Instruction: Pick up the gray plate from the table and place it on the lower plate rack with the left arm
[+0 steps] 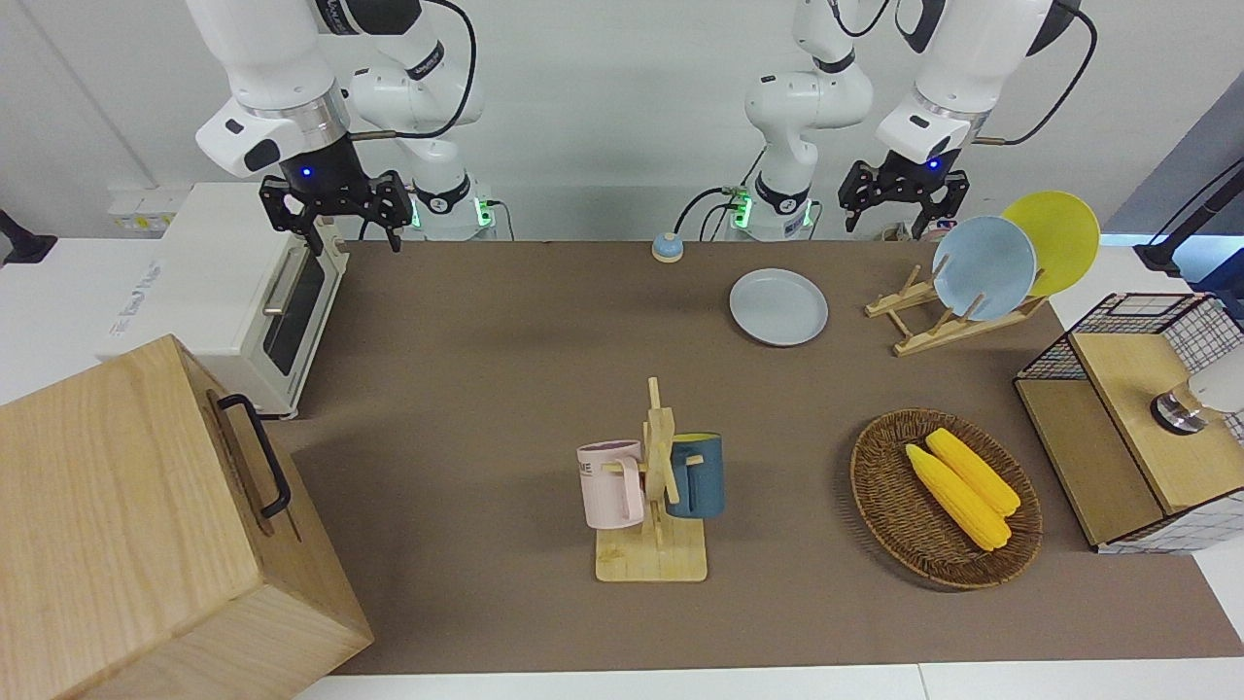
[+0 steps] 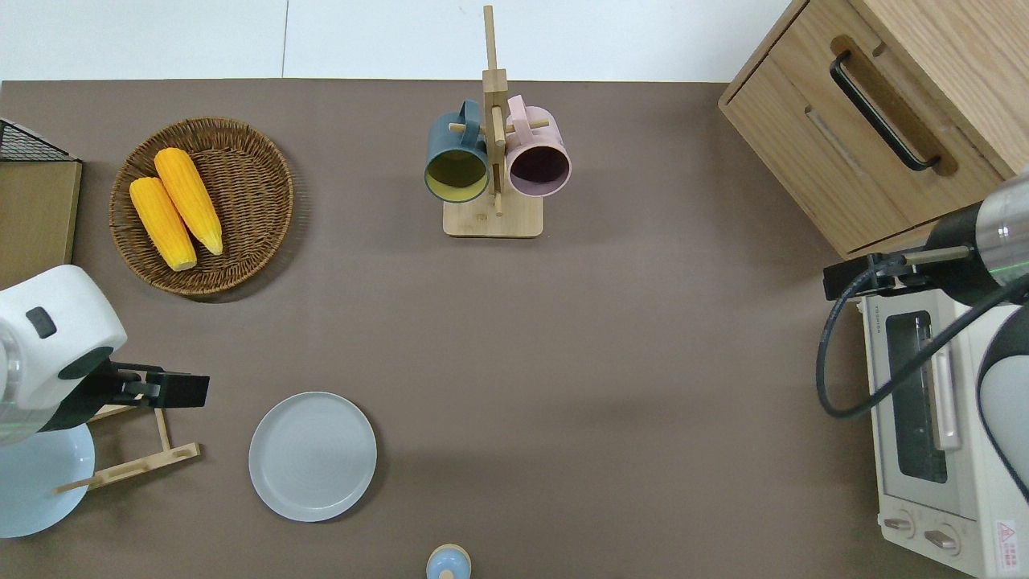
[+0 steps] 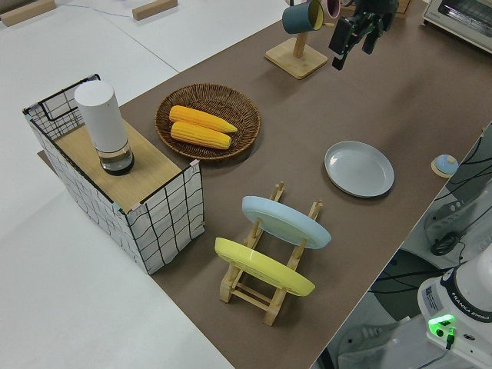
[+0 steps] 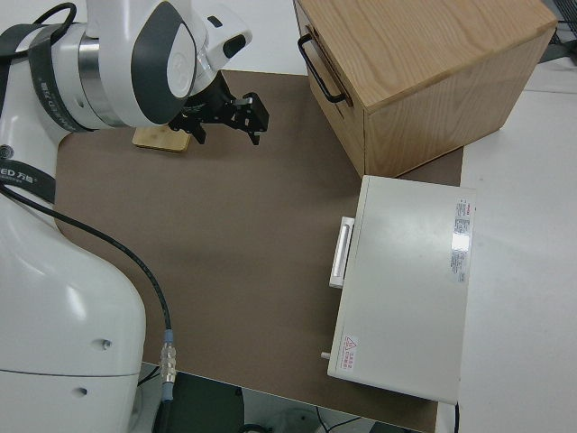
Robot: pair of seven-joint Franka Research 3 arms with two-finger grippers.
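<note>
The gray plate lies flat on the brown table, near the robots' edge. Beside it, toward the left arm's end, stands the light-wood plate rack. Its upper slots hold a light blue plate and a yellow plate, and its lowest slot is bare. My left gripper hangs open in the air over the rack's low end, holding nothing and apart from the gray plate. The right gripper is parked and open.
A wooden mug stand with a pink and a blue mug stands mid-table. A wicker basket holds two corn cobs. A wire crate, a white toaster oven, a wooden cabinet and a small blue knob line the edges.
</note>
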